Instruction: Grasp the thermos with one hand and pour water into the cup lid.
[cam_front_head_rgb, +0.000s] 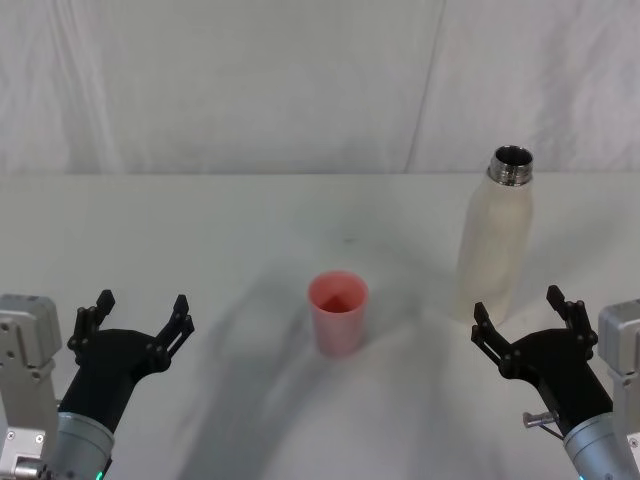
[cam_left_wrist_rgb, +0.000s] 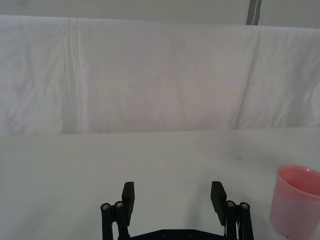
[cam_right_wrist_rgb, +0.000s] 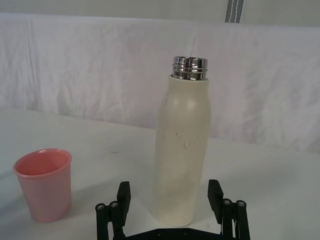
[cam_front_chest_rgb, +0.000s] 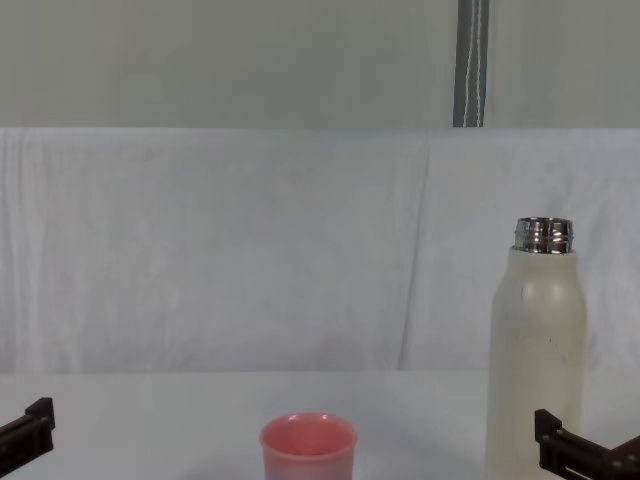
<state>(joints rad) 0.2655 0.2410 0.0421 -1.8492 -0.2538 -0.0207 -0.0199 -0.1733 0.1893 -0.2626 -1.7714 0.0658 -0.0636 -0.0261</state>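
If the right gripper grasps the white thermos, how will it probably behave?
The thermos is tall and narrow, so a high push may tip it. Its smooth rounded body could slip in the open right gripper. The neck is uncapped, so tilting probably spills toward the cup lid.

You have a white desk (cam_front_head_rgb: 200, 220) in front of you, its surface smooth with soft grey shadows across the near part. Behind it hangs a white cloth backdrop (cam_front_chest_rgb: 220, 250), lightly wrinkled with faint vertical creases, meeting the desk's far edge. Above the cloth you see a plain pale wall (cam_front_chest_rgb: 200, 60), and a grey vertical pole (cam_front_chest_rgb: 472, 62) stands against it toward the right.
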